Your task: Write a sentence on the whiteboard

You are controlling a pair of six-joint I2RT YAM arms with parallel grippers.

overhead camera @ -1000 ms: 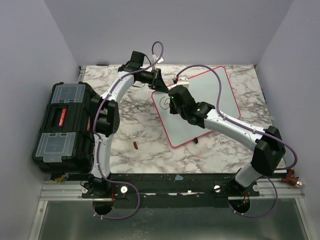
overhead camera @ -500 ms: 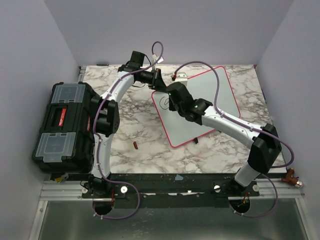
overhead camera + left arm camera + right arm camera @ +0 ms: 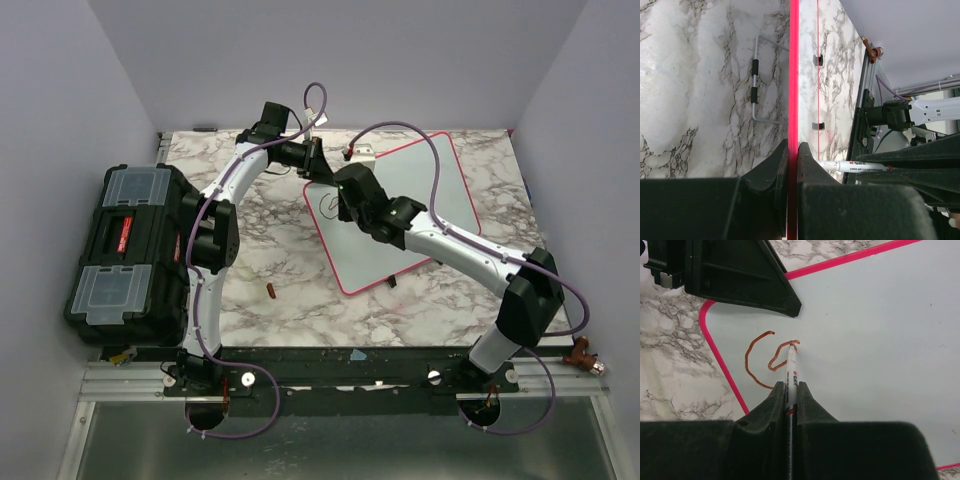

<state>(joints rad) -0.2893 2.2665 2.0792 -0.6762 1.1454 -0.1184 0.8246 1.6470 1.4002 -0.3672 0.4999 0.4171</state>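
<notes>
the whiteboard point(image 3: 880, 315) is tilted up over the marble table point(image 3: 260, 250), turned a little askew, with its long axis running from my left out to my right. the sentence point(image 3: 771, 362) is only beginning: a c and a half-made second letter are sitting close to the board's far-left corner, just inside the pink rim. all the open white is stretching away to the right of those strokes, so that is the way the line is going to have to run.

the marker point(image 3: 791, 370) is standing with its tip touching the board at the top of the second letter, and its barrel is pointing back toward my wrist, across the direction of the writing. my right gripper point(image 3: 790, 387) is clenching that barrel between both fingers. it is the hand on the lettering, so i am judging the next stroke to be its job: closing the loop, then stepping rightward.

my left gripper point(image 3: 792, 150) is pinching the board's rim near that same corner, jaws closed on the pink edge, and bracing it. the black toolbox point(image 3: 130, 255) is sitting well apart, off to the left.
</notes>
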